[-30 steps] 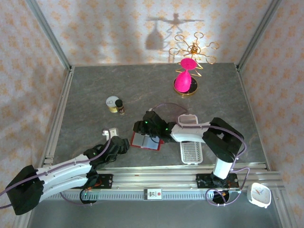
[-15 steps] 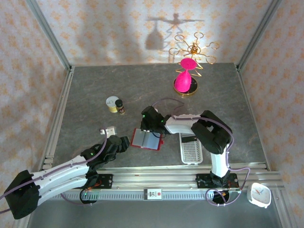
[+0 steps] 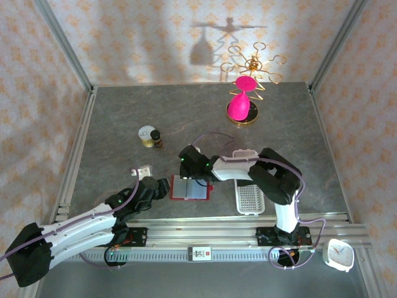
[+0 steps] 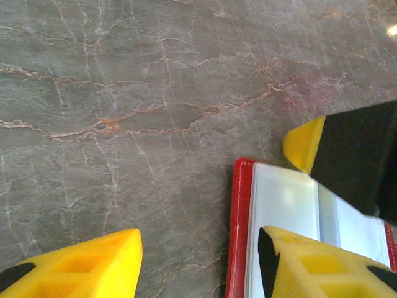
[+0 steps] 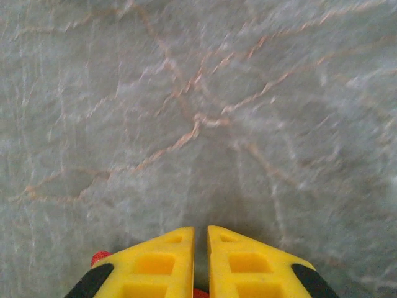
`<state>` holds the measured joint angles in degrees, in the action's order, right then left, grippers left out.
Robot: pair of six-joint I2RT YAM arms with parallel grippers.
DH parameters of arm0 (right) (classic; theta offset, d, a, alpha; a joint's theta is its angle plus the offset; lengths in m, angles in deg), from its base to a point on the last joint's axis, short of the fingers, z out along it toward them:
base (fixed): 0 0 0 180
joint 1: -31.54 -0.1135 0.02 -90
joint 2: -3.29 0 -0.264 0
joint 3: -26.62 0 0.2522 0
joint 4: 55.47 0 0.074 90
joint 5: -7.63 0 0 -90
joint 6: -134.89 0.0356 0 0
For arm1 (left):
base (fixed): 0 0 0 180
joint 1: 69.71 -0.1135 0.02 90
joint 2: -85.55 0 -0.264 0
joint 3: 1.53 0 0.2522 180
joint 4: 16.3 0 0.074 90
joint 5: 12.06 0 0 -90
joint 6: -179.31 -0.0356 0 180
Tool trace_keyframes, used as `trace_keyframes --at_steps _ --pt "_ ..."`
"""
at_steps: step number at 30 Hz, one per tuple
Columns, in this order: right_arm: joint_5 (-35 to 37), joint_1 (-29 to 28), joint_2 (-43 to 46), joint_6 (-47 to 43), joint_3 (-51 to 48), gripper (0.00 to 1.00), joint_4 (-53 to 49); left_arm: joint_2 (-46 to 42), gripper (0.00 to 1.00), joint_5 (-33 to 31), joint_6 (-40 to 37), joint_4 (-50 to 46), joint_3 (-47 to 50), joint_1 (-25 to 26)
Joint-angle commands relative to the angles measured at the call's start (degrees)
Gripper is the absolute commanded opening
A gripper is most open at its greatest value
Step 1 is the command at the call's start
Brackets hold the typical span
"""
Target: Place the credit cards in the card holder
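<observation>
The left gripper [image 4: 198, 241] stood about half open with nothing between its fingers. Under that gap lay bare table [image 3: 124, 124] and, at its right side, the card holder's red edge. Just to its right was the card holder [image 4: 239, 223], lying open and flat. The holder's red left edge ran straight away from the hand, and the gripper's right finger [image 4: 310, 267] overlapped the near corner. Pale pages lay on the holder's open face, inside the red border. Ahead of this gripper and to its left the grey stone was open. A small white object [image 3: 144, 171] sat ahead and slightly left of it in the top view, apart from the fingers.

The right gripper [image 5: 200, 231] was at the holder's far edge, across the wallet from the left hand. Its two yellow fingers were drawn together to a thin slit. A sliver of red showed at the bottom of that slit and another beside the left finger, so it looked pinched on the holder's edge. Beyond its fingertips the table lay bare.

Back along the right arm a white slotted tray [image 3: 250, 200] lay near the holder's right side, not touching it. A small jar [image 3: 146, 134] and a dark bottle [image 3: 157, 140] stood together farther out, well apart from both hands.
</observation>
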<state>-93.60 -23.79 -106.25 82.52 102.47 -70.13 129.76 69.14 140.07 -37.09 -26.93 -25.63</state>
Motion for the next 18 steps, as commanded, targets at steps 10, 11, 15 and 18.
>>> trace_keyframes --at_steps 10,11,15,18 --pt "11.0 -0.1 17.9 -12.9 -3.4 0.13 -0.6 -0.6 0.54 2.9 -0.1 1.2 0.0 -0.6" --pt "11.5 0.3 21.3 -16.7 -4.8 0.13 0.7 -0.6 0.54 3.0 -0.3 1.3 0.0 -0.6" --pt "10.0 0.8 34.5 -38.9 -9.4 0.13 2.1 -0.7 0.54 4.1 -0.9 3.0 0.4 -0.6" --pt "3.3 0.8 44.1 -59.1 -13.3 0.21 -0.7 -0.6 0.55 4.5 -1.3 4.7 0.5 -0.6"
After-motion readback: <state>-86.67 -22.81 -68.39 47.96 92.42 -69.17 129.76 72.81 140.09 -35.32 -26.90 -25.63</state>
